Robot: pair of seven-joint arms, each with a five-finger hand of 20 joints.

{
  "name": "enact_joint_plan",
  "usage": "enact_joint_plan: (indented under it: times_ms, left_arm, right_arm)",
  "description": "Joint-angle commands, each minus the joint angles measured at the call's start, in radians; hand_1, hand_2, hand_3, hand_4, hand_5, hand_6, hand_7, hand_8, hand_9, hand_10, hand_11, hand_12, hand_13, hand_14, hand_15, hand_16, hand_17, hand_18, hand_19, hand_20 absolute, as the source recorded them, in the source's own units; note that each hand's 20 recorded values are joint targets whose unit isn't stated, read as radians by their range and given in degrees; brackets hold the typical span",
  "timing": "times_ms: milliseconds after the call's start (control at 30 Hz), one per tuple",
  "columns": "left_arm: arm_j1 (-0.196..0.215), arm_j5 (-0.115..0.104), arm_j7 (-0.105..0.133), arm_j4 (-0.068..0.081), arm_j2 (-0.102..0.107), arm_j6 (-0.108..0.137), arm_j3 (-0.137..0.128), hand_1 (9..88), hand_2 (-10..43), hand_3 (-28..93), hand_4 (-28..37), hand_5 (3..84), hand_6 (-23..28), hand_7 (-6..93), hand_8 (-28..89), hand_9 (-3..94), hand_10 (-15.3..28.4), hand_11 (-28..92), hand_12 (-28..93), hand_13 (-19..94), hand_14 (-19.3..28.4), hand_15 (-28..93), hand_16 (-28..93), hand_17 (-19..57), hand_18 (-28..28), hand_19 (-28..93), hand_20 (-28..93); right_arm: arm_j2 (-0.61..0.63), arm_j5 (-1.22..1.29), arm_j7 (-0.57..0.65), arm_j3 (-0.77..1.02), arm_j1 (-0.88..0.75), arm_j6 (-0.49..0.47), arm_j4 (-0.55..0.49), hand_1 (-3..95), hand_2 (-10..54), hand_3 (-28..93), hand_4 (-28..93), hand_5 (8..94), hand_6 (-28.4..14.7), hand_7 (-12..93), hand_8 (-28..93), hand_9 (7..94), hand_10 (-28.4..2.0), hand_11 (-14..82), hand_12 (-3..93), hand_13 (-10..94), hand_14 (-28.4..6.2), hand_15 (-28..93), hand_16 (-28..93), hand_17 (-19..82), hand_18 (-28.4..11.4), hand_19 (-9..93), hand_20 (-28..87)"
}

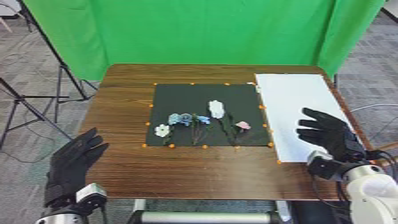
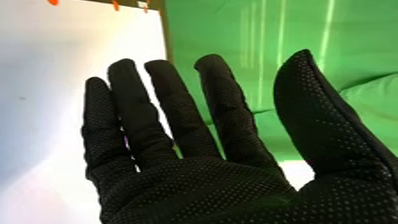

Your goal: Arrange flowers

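In the head view, a large white flower lies on the dark mat [image 1: 187, 135]. Blue flowers [image 1: 185, 118] with green stems lie left of it, beside a white flower [image 1: 162, 130]. A pink flower [image 1: 242, 125] rests to its right. My right hand [image 1: 327, 133] is over the white sheet at the table's right side, open and apart from the flowers. At the table's left edge my left hand [image 1: 75, 159] is open and holds nothing. In the right wrist view my right hand [image 2: 204, 182] has straight, spread fingers and an empty palm.
Orange markers [image 1: 205, 146] line the dark mat's edges. The white sheet [image 1: 298, 100] covers the right part of the brown wooden table [image 1: 213, 175]. A green curtain [image 1: 213, 30] hangs behind the table, and black tripod legs [image 1: 34, 97] stand at the left.
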Motion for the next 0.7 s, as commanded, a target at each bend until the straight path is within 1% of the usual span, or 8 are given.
enact_joint_plan:
  times_ms: [33, 67, 100, 233, 333, 567, 667, 700]
  left_arm:
    - [-0.012, -0.001, -0.004, 0.009, 0.006, -0.03, 0.02, 29.0, 7.1, 80, -17.5, 47.1, 13.8, 13.7, -10, 39.9, 21.5, 38, 7, 29, 27.2, 62, -14, -8.5, 21.6, 62, 13]
    - [-0.014, -0.001, -0.003, 0.009, 0.008, -0.033, 0.021, 29.0, 7.2, 80, -17.5, 47.7, 14.2, 14.1, -10, 40.4, 21.9, 39, 8, 29, 27.3, 62, -14, -8.3, 21.7, 62, 13]
    - [-0.017, 0.019, -0.029, 0.011, -0.006, -0.045, 0.014, 29.0, 7.3, 80, -17.4, 48.3, 14.6, 14.3, -9, 40.6, 22.1, 39, 8, 30, 27.3, 62, -14, -8.2, 21.8, 63, 13]
    - [-0.003, 0.042, -0.067, 0.009, -0.027, -0.073, -0.02, 29.0, 7.4, 80, -17.3, 49.2, 15.2, 14.8, -9, 41.0, 22.4, 40, 8, 30, 27.5, 63, -14, -8.0, 21.9, 63, 14]
    - [0.006, 0.047, -0.075, 0.009, -0.038, -0.085, -0.04, 28.8, 7.4, 80, -17.1, 49.3, 15.2, 14.8, -9, 41.1, 22.6, 40, 8, 30, 27.6, 63, -14, -7.9, 21.9, 63, 14]
    - [0.02, 0.079, -0.135, 0.009, -0.062, -0.142, -0.097, 28.7, 7.3, 79, -17.0, 49.3, 15.2, 14.8, -9, 41.1, 22.7, 40, 8, 30, 27.8, 63, -14, -8.1, 22.0, 63, 14]
    - [0.025, 0.074, -0.139, 0.009, -0.051, -0.154, -0.116, 28.7, 7.3, 79, -17.1, 49.2, 15.2, 14.6, -9, 41.1, 22.7, 40, 8, 30, 27.8, 63, -14, -8.1, 22.0, 63, 14]
    - [0.033, 0.087, -0.171, 0.007, -0.068, -0.182, -0.137, 28.7, 7.3, 79, -17.0, 49.2, 15.2, 14.5, -9, 41.1, 22.8, 40, 8, 30, 27.8, 63, -14, -8.2, 22.1, 63, 14]
  right_arm:
    - [-0.069, 0.012, -0.037, 0.056, -0.039, -0.054, 0.012, 18.4, 12.5, 88, -26, 44.5, -3.9, 15, -12, 45.3, -18.2, 13.7, 14.7, 28, -22.3, 42, 12, 6, -20.4, 60, 17]
    - [-0.081, 0.008, -0.043, 0.068, -0.04, -0.071, 0.015, 18.4, 12.5, 88, -26, 44.6, -4.0, 15, -12, 45.6, -18.2, 13.8, 14.7, 28, -22.3, 42, 12, 6, -20.5, 60, 17]
    - [-0.098, 0.006, -0.052, 0.086, -0.044, -0.09, 0.018, 18.3, 12.6, 88, -26, 44.8, -4.1, 15, -12, 45.8, -18.2, 13.9, 14.6, 28, -22.3, 42, 12, 6, -20.5, 60, 17]
    - [-0.14, 0.001, -0.057, 0.13, -0.045, -0.143, 0.028, 18.1, 12.8, 88, -26, 44.8, -3.9, 15, -12, 46.1, -18.2, 14.3, 14.7, 29, -22.3, 43, 12, 6, -20.6, 60, 17]
    - [-0.151, -0.005, -0.06, 0.146, -0.039, -0.17, 0.034, 18.1, 12.9, 88, -26, 45.0, -3.9, 15, -12, 46.3, -18.4, 14.2, 14.6, 29, -22.3, 43, 12, 6, -20.7, 60, 17]
    - [-0.209, -0.02, -0.062, 0.2, -0.023, -0.259, 0.05, 18.0, 12.9, 88, -26, 45.3, -3.7, 16, -12, 46.8, -18.4, 14.4, 14.6, 29, -22.2, 44, 12, 6, -20.8, 60, 18]
    - [-0.236, -0.033, -0.061, 0.23, -0.006, -0.32, 0.06, 18.0, 12.9, 88, -26, 45.2, -3.6, 15, -12, 46.8, -18.3, 14.5, 14.7, 29, -22.2, 44, 12, 6, -20.7, 60, 18]
    - [-0.301, -0.059, -0.056, 0.311, 0.025, -0.428, 0.078, 18.0, 12.9, 88, -26, 45.2, -3.6, 15, -12, 46.8, -18.3, 14.5, 14.7, 29, -22.2, 44, 12, 6, -20.7, 60, 18]
